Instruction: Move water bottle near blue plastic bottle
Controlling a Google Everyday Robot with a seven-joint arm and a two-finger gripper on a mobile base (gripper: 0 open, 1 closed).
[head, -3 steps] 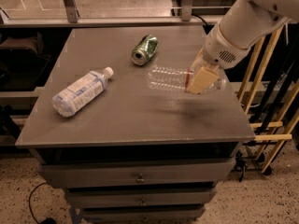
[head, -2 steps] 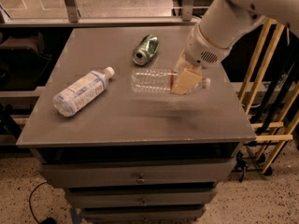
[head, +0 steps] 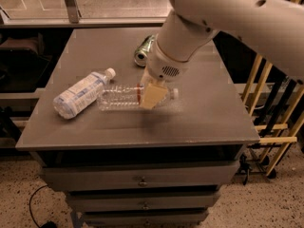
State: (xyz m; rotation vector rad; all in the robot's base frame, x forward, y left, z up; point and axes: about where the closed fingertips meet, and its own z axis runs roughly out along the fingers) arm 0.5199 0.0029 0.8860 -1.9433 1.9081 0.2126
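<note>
While the gripper (head: 153, 97) squeezes the water bottle (head: 118, 99) near its cap, the bottle lies sideways low over the tabletop (head: 204, 115), its bottom end pointing at the blue plastic bottle (head: 78, 99), just beside it.

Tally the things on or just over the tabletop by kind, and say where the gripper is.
Plastic bottles: 2, the water bottle and the blue plastic bottle
Cans: 1, the green can
Total: 3
The gripper is clamped on the water bottle at its label band, right of the blue plastic bottle.
</note>
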